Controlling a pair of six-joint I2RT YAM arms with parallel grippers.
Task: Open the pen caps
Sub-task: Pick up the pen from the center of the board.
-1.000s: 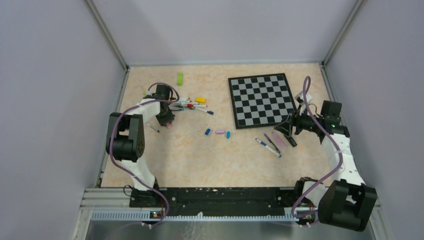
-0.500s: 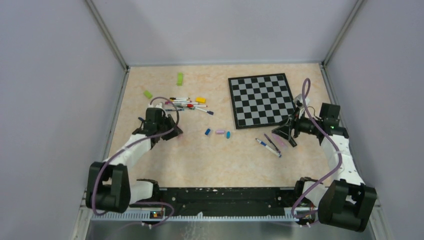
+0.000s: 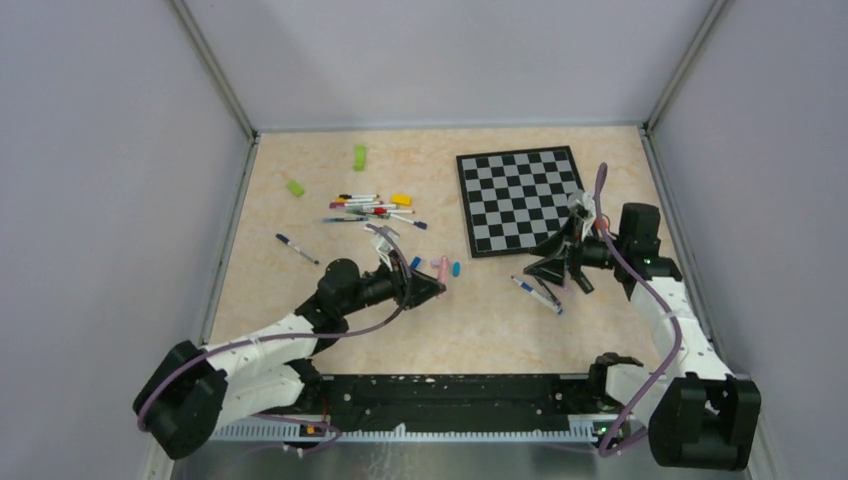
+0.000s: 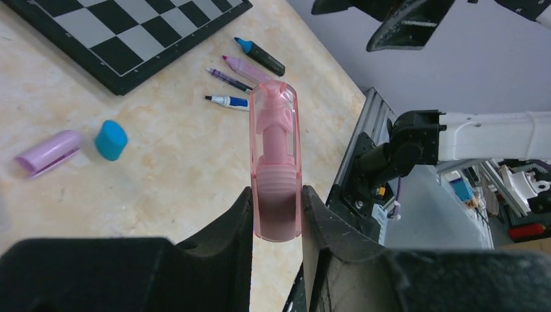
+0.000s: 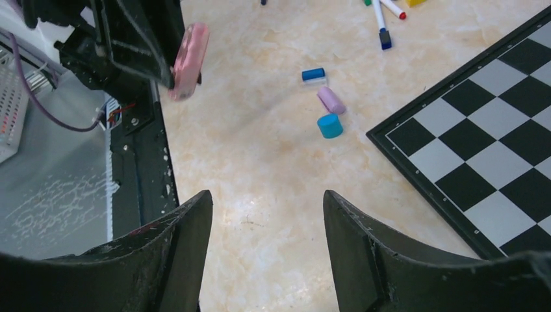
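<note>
My left gripper (image 4: 276,214) is shut on a short pink pen (image 4: 277,162) with a see-through pink cap, held above the table near the middle (image 3: 441,280). The same pen shows in the right wrist view (image 5: 188,58). My right gripper (image 5: 266,214) is open and empty, hovering by the chessboard's near corner (image 3: 548,268) and facing the left gripper. Loose caps lie on the table: blue (image 5: 313,74), lilac (image 5: 331,100) and cyan (image 5: 330,125). Several pens (image 3: 370,208) lie piled at the back. Three or so more pens (image 3: 537,291) lie under my right gripper.
A chessboard (image 3: 522,200) lies at the back right. Two green blocks (image 3: 359,157) (image 3: 296,188) and a yellow block (image 3: 401,200) lie near the pen pile. One pen (image 3: 297,248) lies alone at the left. The metal rail (image 3: 440,395) runs along the near edge.
My left arm has swung from the pen pile at the back left down to the middle, carrying the pink pen. My right gripper has shifted a little left, toward it.
</note>
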